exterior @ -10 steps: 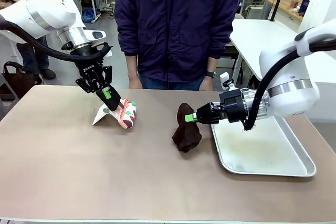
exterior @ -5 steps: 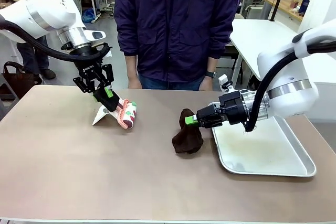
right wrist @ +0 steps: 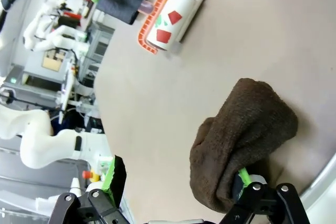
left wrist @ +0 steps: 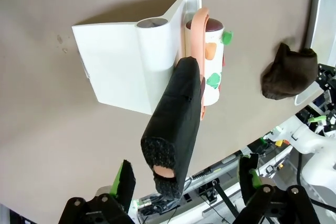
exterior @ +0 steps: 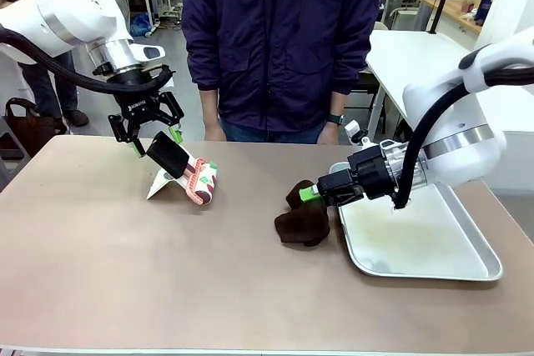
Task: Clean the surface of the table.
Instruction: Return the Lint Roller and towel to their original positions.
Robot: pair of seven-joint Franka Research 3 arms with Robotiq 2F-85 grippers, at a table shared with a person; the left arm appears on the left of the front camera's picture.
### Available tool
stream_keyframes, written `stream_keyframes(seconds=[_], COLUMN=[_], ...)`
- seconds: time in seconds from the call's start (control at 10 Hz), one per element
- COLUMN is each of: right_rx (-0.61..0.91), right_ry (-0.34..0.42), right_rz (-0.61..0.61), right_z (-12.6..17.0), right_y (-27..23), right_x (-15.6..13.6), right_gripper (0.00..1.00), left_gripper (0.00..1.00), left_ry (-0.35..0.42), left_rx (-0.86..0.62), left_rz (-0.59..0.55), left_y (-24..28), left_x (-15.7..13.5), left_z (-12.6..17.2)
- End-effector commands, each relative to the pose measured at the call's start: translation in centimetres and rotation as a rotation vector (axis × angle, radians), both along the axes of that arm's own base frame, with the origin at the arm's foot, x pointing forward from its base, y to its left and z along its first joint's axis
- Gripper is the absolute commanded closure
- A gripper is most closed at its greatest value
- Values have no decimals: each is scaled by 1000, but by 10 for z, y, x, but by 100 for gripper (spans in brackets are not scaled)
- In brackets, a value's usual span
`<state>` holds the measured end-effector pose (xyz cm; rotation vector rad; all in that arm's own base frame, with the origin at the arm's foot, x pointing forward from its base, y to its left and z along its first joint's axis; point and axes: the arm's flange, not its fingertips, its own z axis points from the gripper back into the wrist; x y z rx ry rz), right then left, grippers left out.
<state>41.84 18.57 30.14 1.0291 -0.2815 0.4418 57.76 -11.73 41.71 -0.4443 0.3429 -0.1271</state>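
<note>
On the tan table (exterior: 125, 273) lies a lint roller (exterior: 200, 181) with an orange frame, its white stand (left wrist: 121, 61) under it. Its black foam handle (exterior: 167, 156) slants up toward my left gripper (exterior: 157, 141), which is open. In the left wrist view the handle's end (left wrist: 165, 156) sits between the spread fingers of that gripper (left wrist: 186, 182), touching neither. A dark brown cloth (exterior: 302, 221) lies crumpled on the table beside the tray. My right gripper (exterior: 313, 193) is open just above it. In the right wrist view one fingertip (right wrist: 240, 178) is against the cloth (right wrist: 247, 129).
A silver metal tray (exterior: 434, 239) lies at the table's right, under my right arm. A person in a dark jacket (exterior: 279, 39) stands at the far edge, hands down by the table. The near half of the table is bare.
Both grippers have opened. The left one let go of the roller's handle and rose a little. The brown cloth dropped from the right gripper and slumped onto the table.
</note>
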Motion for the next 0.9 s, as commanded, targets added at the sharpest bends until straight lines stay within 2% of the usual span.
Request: stream_keyframes(seconds=[0.0, 0.2, 0.3, 0.5, 0.8], right_rx=[-175, -279, -302, -264, -175], right_ry=[-75, -200, -215, -213, -153], right_rz=[28, 55, 38, -9, -103], right_z=[16, 28, 32, 46, 66], right_y=[9, 8, 3, -24, -77], right_x=[1, -2, -3, -7, -27], right_gripper=[0, 0, 0, 0, 0], left_gripper=[0, 0, 0, 0, 0], left_ry=[-7, -19, -38, -73, -185], left_rx=[34, 34, 19, -41, -182], left_rz=[20, 30, 33, 45, 108], left_y=[8, 17, 24, 46, 87], left_x=[-11, -22, -30, -53, -106], left_z=[10, 20, 27, 43, 65])
